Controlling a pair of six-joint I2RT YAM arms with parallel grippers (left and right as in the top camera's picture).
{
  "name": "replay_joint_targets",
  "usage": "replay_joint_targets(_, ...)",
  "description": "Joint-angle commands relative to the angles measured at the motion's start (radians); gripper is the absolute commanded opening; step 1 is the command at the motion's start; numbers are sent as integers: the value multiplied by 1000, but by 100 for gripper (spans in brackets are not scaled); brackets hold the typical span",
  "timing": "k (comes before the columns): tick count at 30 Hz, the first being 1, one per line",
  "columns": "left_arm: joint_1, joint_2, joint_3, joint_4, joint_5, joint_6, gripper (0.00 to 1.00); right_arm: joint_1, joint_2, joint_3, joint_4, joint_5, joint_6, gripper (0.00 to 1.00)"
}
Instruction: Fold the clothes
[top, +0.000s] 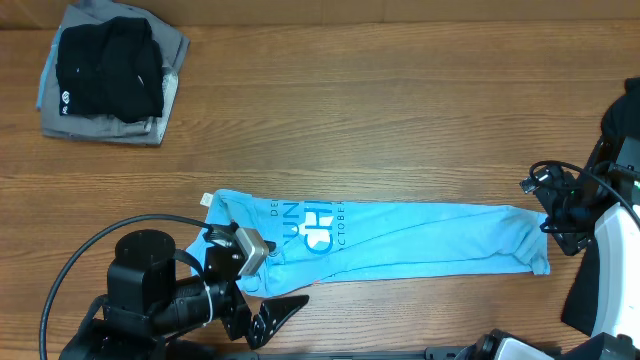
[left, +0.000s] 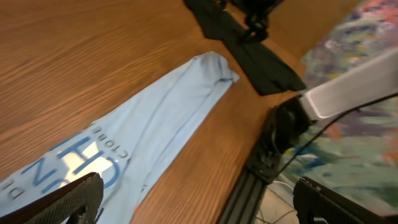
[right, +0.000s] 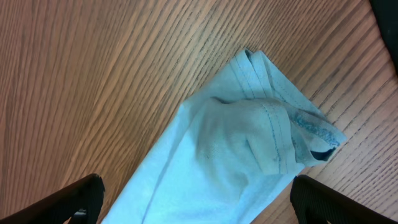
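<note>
Overhead view has the light blue T-shirt (top: 420, 235) lying flat across the near part of the tabletop (top: 350, 120) as one long narrow band, its printed lettering (top: 315, 225) facing up near the left end and no sleeve sticking out at either side. By that shape, the lengthwise folds look done, with sides and sleeves brought in. What appears left is the crosswise folding: one end brought over toward the other, perhaps twice, to make a compact packet like the stack of black and grey folded garments (top: 110, 75) sitting well apart at the far left corner. Neither arm holds cloth at this moment. The left claw (left: 196, 186) is spread wide over the lettered end, one finger above the fabric and the other out past the cloth's near edge. The right claw (right: 196, 186) is likewise spread, hanging above the bunched, stitched end (right: 280, 124) of the band without pinching it. That end is slightly rumpled and may want smoothing before the next fold; I would put the task at roughly the halfway mark
</note>
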Motion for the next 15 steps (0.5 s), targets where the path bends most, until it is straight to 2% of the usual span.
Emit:
replay_joint_targets(1, 3, -7, -2, 14, 151, 74, 100, 6, 1, -4, 5, -2, -3, 100)
replay_joint_targets(7, 3, -7, -2, 97, 355, 105, 100, 6, 1, -4, 11, -2, -3, 100)
replay_joint_targets(15, 3, -7, -2, 123, 374, 104, 100, 6, 1, -4, 18, -2, -3, 100)
